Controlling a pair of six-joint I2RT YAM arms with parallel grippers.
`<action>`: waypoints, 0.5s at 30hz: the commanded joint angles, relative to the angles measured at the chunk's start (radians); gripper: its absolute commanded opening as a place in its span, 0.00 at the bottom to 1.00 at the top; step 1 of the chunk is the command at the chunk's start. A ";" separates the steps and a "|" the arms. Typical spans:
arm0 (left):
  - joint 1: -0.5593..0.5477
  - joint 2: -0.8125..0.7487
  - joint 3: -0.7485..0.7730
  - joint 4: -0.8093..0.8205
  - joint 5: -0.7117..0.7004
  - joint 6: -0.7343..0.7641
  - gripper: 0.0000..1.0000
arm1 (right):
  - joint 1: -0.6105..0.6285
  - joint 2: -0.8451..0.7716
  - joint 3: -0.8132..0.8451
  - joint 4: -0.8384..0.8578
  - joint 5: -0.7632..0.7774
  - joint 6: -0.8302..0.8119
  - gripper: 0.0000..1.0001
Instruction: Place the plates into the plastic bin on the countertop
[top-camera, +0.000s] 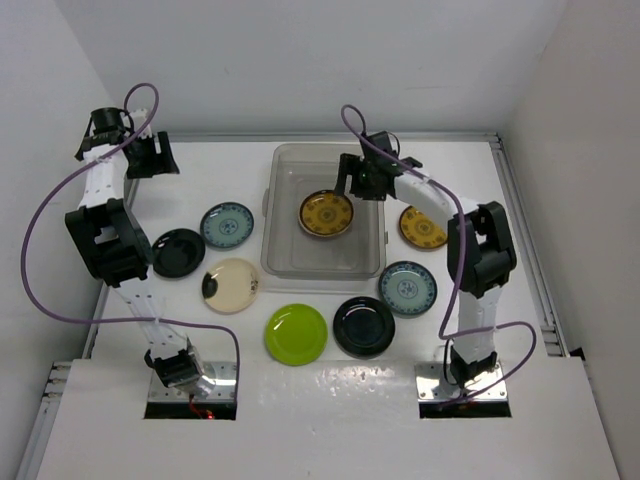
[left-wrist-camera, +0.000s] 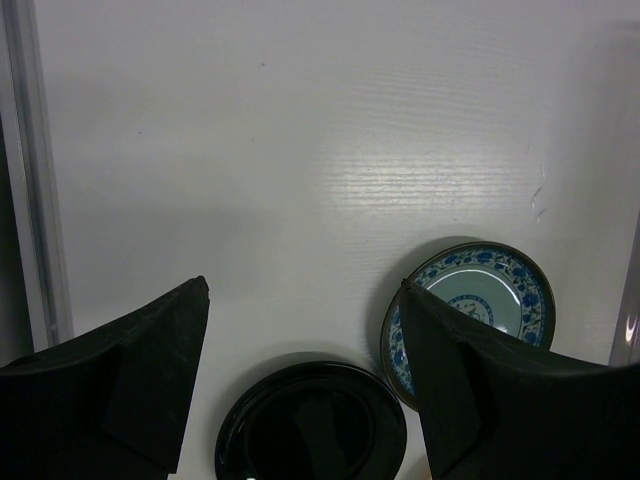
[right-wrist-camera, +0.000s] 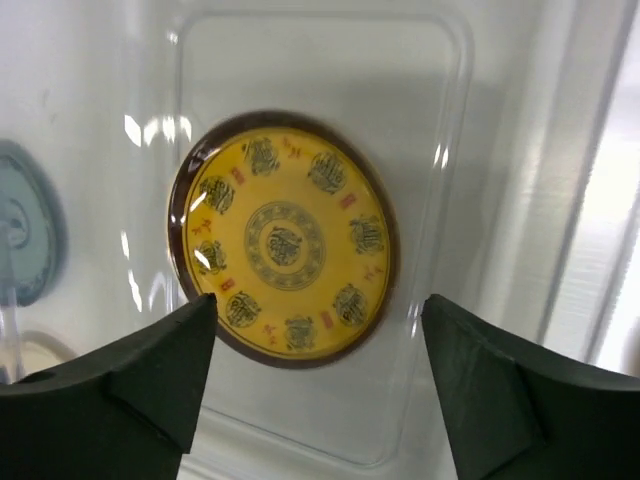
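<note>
The clear plastic bin (top-camera: 286, 255) stands mid-countertop with one amber-yellow plate (top-camera: 326, 213) flat inside; it also shows in the right wrist view (right-wrist-camera: 285, 238). My right gripper (top-camera: 357, 180) hangs open and empty above the bin, just behind that plate. My left gripper (top-camera: 150, 153) is open and empty at the far left, above bare countertop (left-wrist-camera: 330, 150). Left of the bin lie a teal-blue plate (top-camera: 227, 225), a glossy black plate (top-camera: 178, 252) and a cream plate (top-camera: 231, 285). In the left wrist view the black plate (left-wrist-camera: 310, 425) and teal-blue plate (left-wrist-camera: 480, 295) lie below my fingers.
Right of the bin lie another amber plate (top-camera: 422, 227) and a teal-blue plate (top-camera: 408, 288). In front of it lie a lime green plate (top-camera: 296, 333) and a second black plate (top-camera: 363, 326). White walls edge the countertop on three sides.
</note>
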 joint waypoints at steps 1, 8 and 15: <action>0.010 -0.076 0.004 0.012 0.017 0.010 0.78 | -0.026 -0.150 0.040 -0.067 0.115 -0.042 0.84; 0.010 -0.085 -0.005 0.012 0.026 0.020 0.78 | -0.461 -0.442 -0.453 0.061 -0.031 0.190 0.36; 0.010 -0.085 -0.026 0.012 0.004 0.029 0.78 | -0.645 -0.362 -0.629 0.163 -0.148 0.209 0.62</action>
